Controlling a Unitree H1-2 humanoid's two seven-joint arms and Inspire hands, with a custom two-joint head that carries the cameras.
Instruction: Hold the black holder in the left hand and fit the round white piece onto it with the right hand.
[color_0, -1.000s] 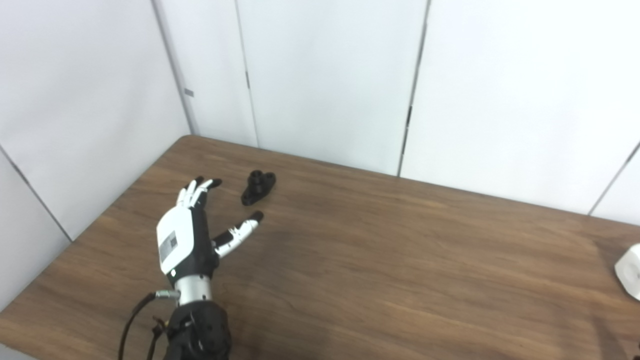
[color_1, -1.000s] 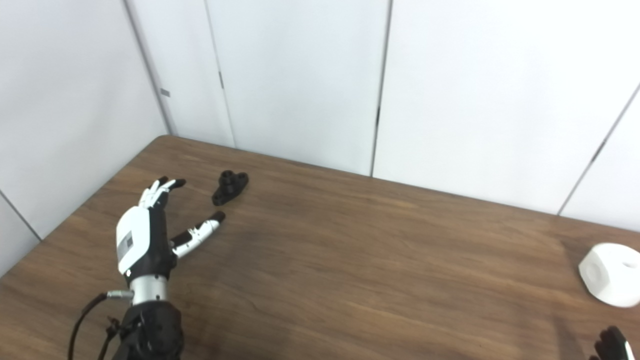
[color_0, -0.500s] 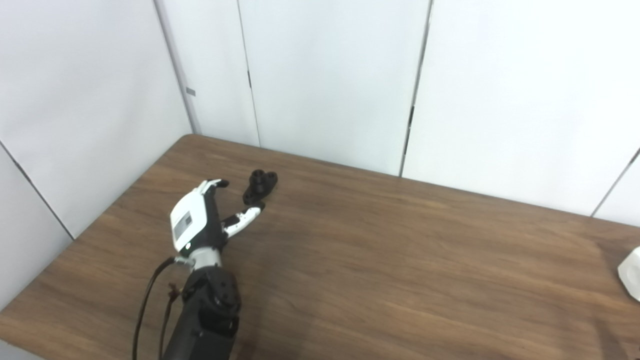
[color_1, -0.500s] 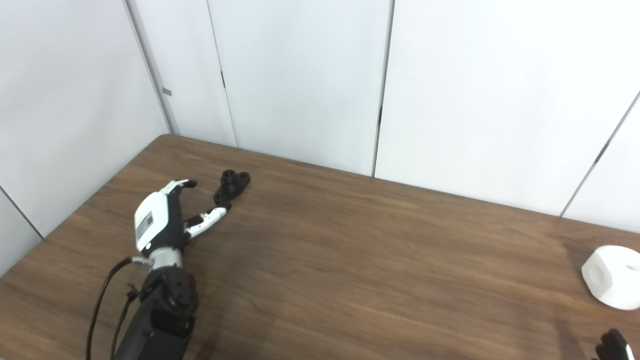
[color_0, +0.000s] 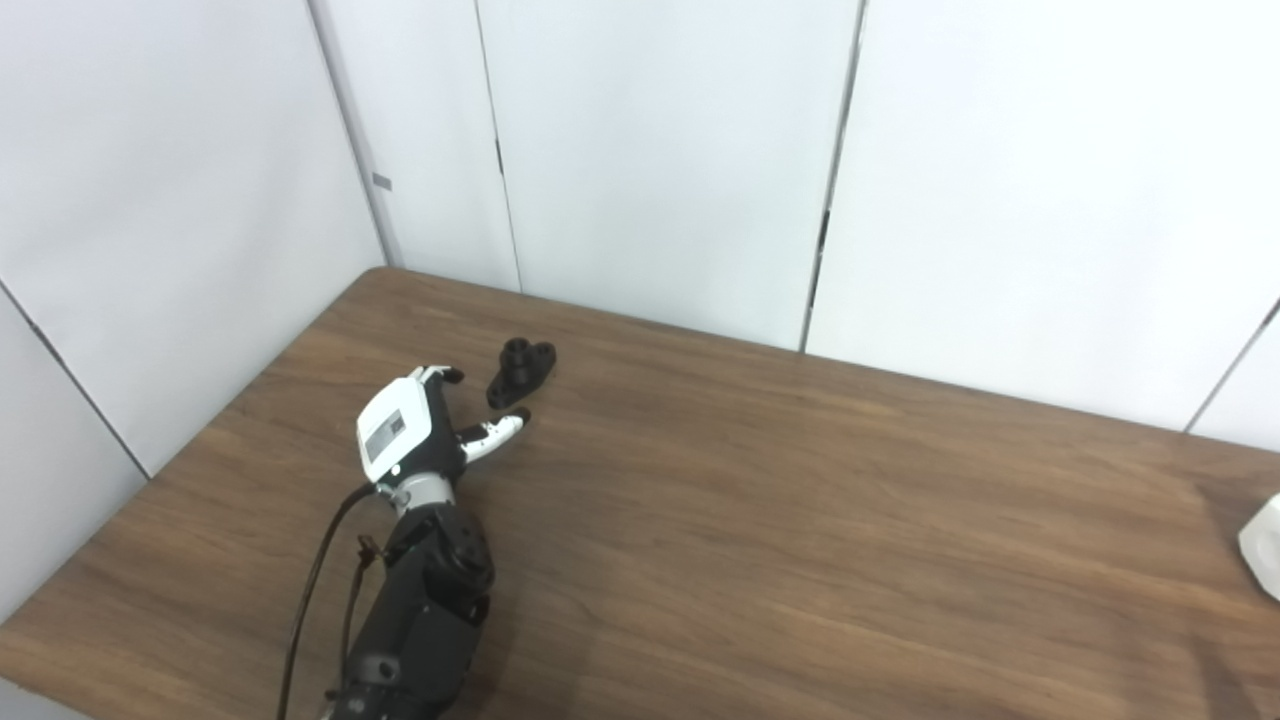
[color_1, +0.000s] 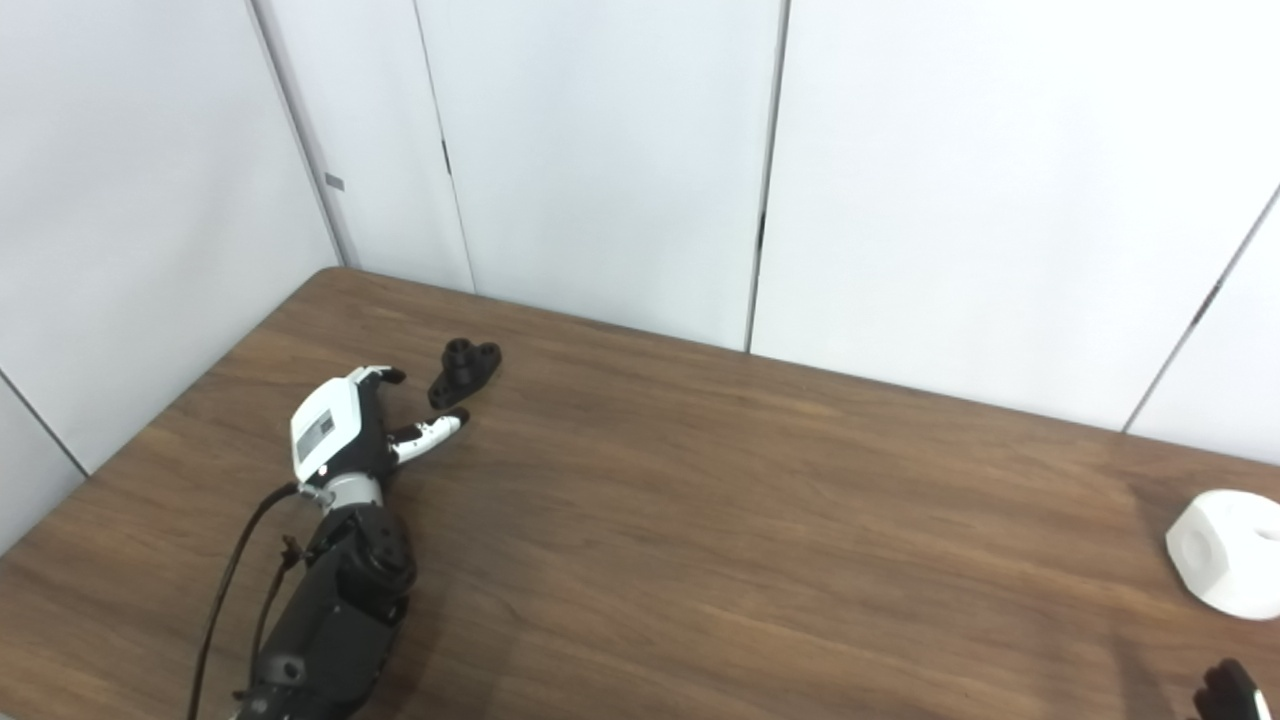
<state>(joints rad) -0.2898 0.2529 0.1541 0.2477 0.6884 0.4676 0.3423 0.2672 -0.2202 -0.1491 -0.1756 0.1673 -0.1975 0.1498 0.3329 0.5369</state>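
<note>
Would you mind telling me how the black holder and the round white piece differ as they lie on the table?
The black holder is dark and looks smaller; the white piece is pale and chunkier. The holder sits far left, just beyond the open left robot hand; the white piece sits at the right edge, with only the right robot hand's tip showing nearby. Both rest ungrasped on the table.
</note>
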